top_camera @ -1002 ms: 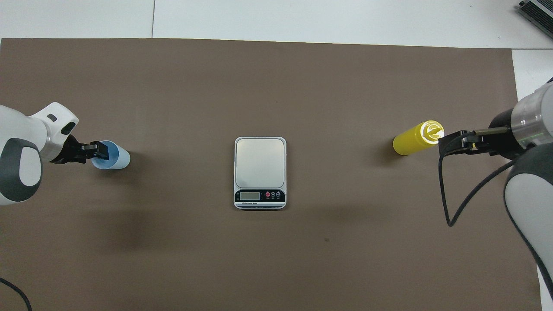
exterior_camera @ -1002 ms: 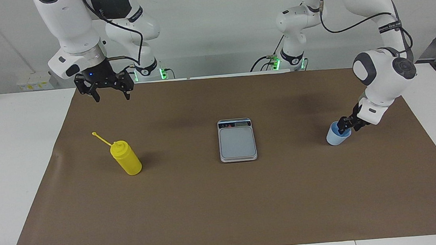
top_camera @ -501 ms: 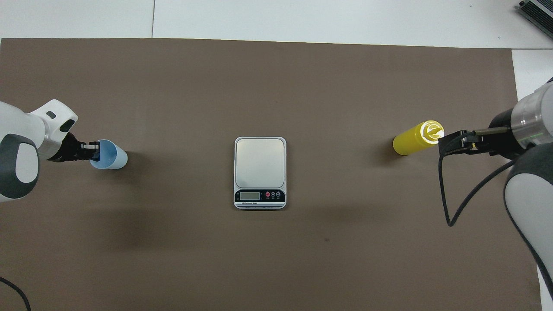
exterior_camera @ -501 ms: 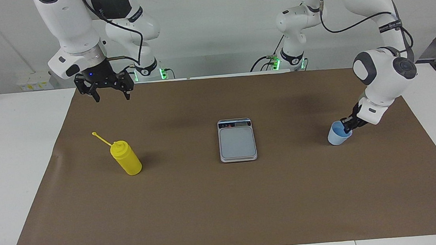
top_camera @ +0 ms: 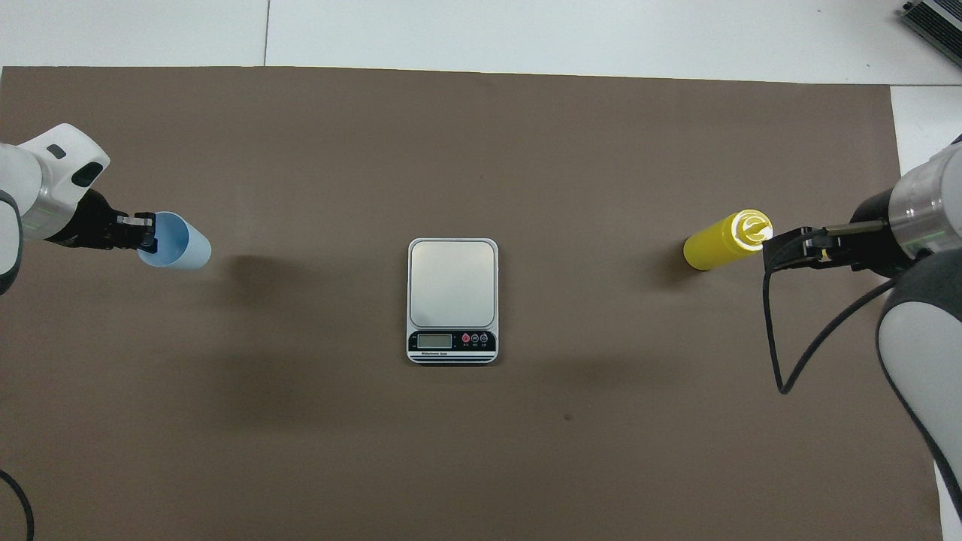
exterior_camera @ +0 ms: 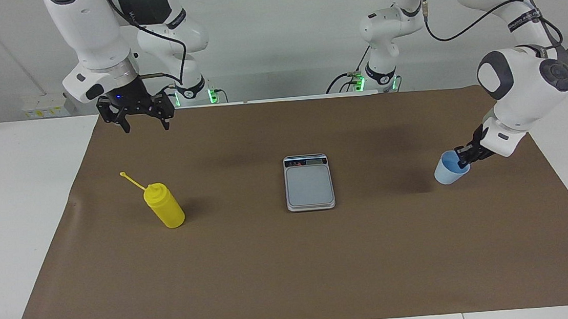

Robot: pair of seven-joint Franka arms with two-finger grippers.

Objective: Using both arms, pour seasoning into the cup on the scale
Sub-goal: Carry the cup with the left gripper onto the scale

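The left gripper [exterior_camera: 463, 156] is pinched shut on the rim of the pale blue cup [exterior_camera: 449, 169], one finger inside it and one outside. Compared with a second ago, the jaws have closed and the cup has risen clear of the brown mat [exterior_camera: 293, 261], hanging over the left arm's end of the table with its shadow apart from it. The grasp looks done, and carrying the cup to the scale [exterior_camera: 309, 183] at the mat's centre is likely next. The right gripper [exterior_camera: 145, 121] waits with fingers spread wide and empty, high above the mat. The yellow seasoning bottle [exterior_camera: 164, 205] stands untouched toward the right arm's end.
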